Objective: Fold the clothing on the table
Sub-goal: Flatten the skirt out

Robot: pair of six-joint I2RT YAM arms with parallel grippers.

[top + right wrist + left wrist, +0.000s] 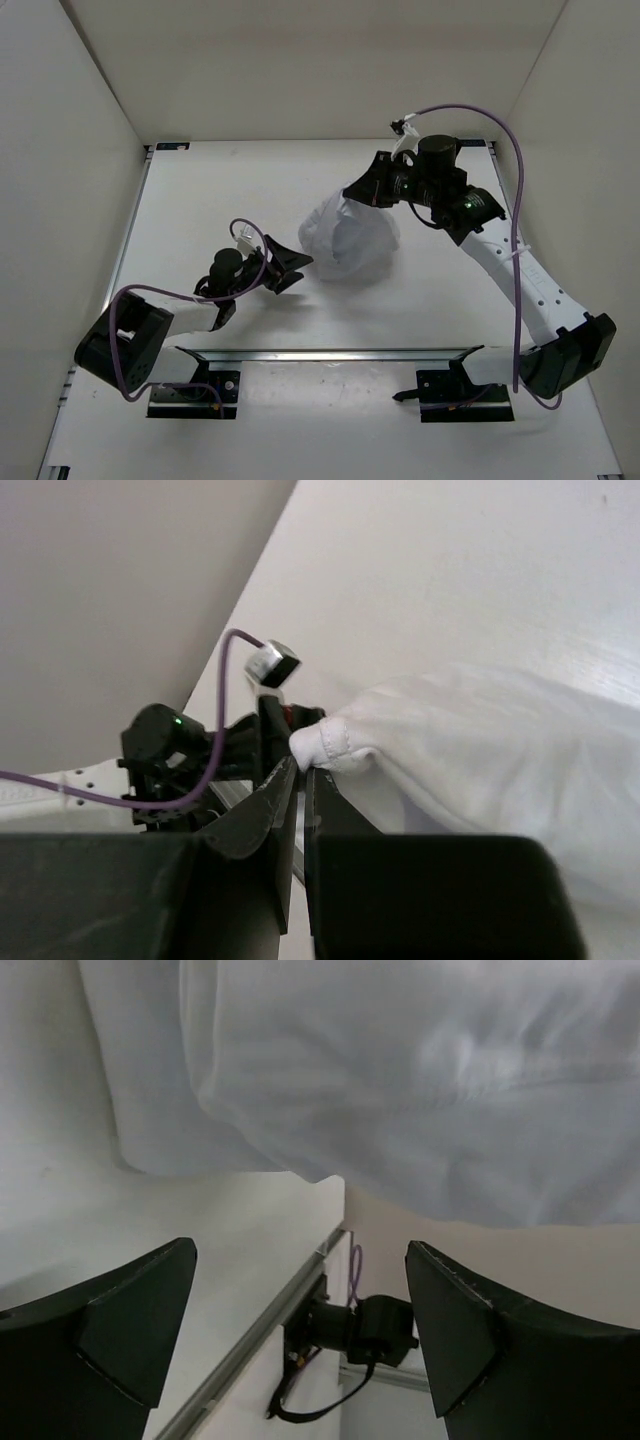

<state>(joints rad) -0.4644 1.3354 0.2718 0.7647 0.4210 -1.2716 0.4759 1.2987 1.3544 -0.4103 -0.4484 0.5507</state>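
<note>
The clothing (350, 240) is recorded bunched near the middle of the table (190, 200), toward its far edge. A hemmed edge is pinched by the right gripper (360, 190). Only a thin bite is held, so slippage under pull is judged possible. The left gripper (289, 266) is spread and empty beside the cloth, so a one-sided lift could skew the fold. No writing is legible.

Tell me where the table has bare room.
Bare matte white tabletop far-left, between the side wall and the wrinkly white fabric garment; also a strip between garment and silver metal rail. Crowded mid-table, where left fingers and right fingers border it.
</note>
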